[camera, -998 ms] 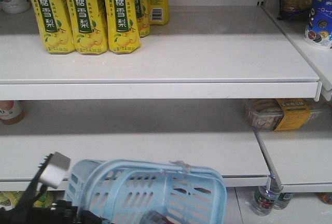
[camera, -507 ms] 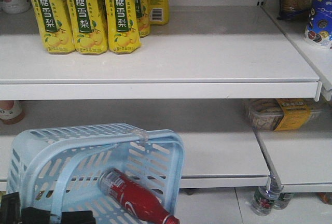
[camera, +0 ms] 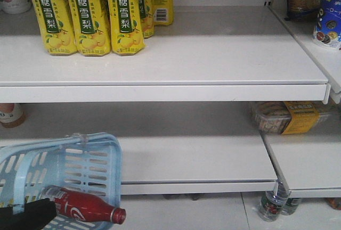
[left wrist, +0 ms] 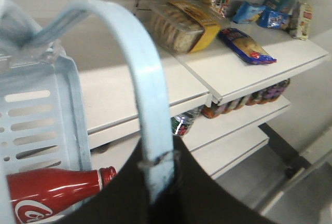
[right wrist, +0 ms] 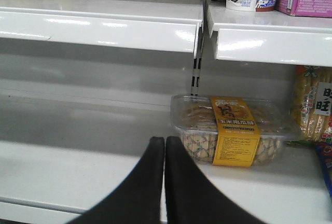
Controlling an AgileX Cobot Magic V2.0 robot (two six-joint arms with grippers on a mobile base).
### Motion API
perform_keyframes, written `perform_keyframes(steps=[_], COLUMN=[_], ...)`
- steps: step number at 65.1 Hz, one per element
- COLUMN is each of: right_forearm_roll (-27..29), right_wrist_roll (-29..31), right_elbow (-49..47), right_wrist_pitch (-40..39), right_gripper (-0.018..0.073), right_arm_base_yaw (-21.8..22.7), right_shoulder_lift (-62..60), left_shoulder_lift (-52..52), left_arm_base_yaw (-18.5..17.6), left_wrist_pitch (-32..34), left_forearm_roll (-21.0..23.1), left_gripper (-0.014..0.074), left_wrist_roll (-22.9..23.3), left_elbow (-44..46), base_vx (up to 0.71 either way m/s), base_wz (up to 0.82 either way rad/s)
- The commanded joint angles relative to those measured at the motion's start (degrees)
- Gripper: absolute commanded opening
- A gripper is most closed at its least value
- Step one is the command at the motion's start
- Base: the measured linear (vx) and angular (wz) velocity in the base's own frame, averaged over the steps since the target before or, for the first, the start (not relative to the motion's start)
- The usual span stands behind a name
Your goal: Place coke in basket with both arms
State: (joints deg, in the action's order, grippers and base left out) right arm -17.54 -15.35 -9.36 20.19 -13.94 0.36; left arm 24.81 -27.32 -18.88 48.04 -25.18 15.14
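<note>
The basket (camera: 101,150) runs off the left and bottom edges in the front view. A dark arm part (camera: 26,216) covers the coke (camera: 85,208) bottom. The left wrist view shows the left gripper's jaws

Coke (camera: 85,207): red bottle-shaped container, white script, red cap; lying on its side inside basket (camera: 101,158), cap end poking past rim. Basket: light blue, slotted walls, tipped, handle (left wrist: 148,105) raised
</note>
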Motion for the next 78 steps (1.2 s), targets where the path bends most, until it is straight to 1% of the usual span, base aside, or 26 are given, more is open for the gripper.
perform_keyframes(steps=[1,6,7,13,18,23,28,34,39,49,53,61,68,73,78], right_forearm_roll=[-1.0,-1.0,-1.0,-1.0,-1.0,-1.0,-1.0,-1.0,-1.0,-1.0,-1.0,-1.0,-1.0,-1.0,-1.0], right_wrist_roll=[0.2,0.2,0.2,0.2,0.2,0.2,0.2,0.2,0.2,0.2,0.2,0.2,0.2,0.2,0.2], right_elbow=[-1.6,-1.6,-1.6,-1.6,-1.6,-1.6,-1.6,-1.6,-1.6,-1.6,-1.6,-1.6,-1.6,-1.6,-1.6], right_wrist_pitch=[-3.9,-3.9,-3.9,-3.9,-3.9,-3.9,-3.9,-4.0,-4.0,-4.0,-4.0,-4.0,-4.0,-4.0,-4.0], right_gripper=[-0.001,-0.001,-0.001,-0.001,-0.001,-0.001,-0.001,-0.001,-0.001,-0.001,-0.001,-0.001,-0.001,-0.001,-0.001], right_arm_base_yaw=[0.1,0.1,0.1,0.1,0.1,0.1,0.1,0.1,0.1,0.1,0.1,0.1,0.1,0.1,0.1], right_shoulder_lift=[0.7,0.7,0.7,0.7,0.7,0.7,0.7,0.7,0.7,0.7,0.7,0.7,0.7,0.7,0.7], left_shoulder_lift=[-1.8,-2.6,-3.0,-3.9,-5.1,-6.7,-8.6,-11.5,-14.1,-18.1,-19.5,-21.4,-21.9,-22.6,-23.5], left_arm_base_yaw=[-0.1,-0.1,-0.1,0.3,1.9,3.9,6.2,9.3,12.3,17.4,18.9,21.0,22.3,23.3,24.2], left_wrist_pitch=[8.7,10.8,11.1,14.1,18.5,21.1,21.3,21.3,21.2,20.8,20.6,21.0,21.3,21.5,21.2], left_forearm_roll=[-10.3,-17.1,-19.1,-24.1,-24.2,-24.1,-24.7,-27.4,-28.7,-29.3,-30.7,-36.7,-40.7,-42.1,-42.6], left_gripper=[-0.0006,-0.0006,-0.0006,-0.0006,-0.0006,-0.0006,-0.0006,-0.0006,-0.0006,-0.0006,-0.0006,-0.0006,-0.0006,-0.0006,-0.0006], left_wrist_roll=[7.1,11.4,12.2,15.0,15.3,15.3,15.3,15.3,15.3,15.3,15.7,17.6,18.8,18.9,18.8], left_elbow=[2.3,2.3,2.3,1.2,-1.1,-4.0,-6.2,-8.6,-10.3,-13.0,-13.8,-15.6,-16.7,-17.2,-17.2], base_vx=[0.0,0.0,0.0,0.0,0.0,0.0,0.0,0.0,0.0,0.0,0.0,0.0,0.0,0.0,0.0], base_wz=[0.0,0.0,0.0,0.0,0.0,0.0,0.0,0.0,0.0,0.0,0.0,0.0,0.0,0.0,0.0])
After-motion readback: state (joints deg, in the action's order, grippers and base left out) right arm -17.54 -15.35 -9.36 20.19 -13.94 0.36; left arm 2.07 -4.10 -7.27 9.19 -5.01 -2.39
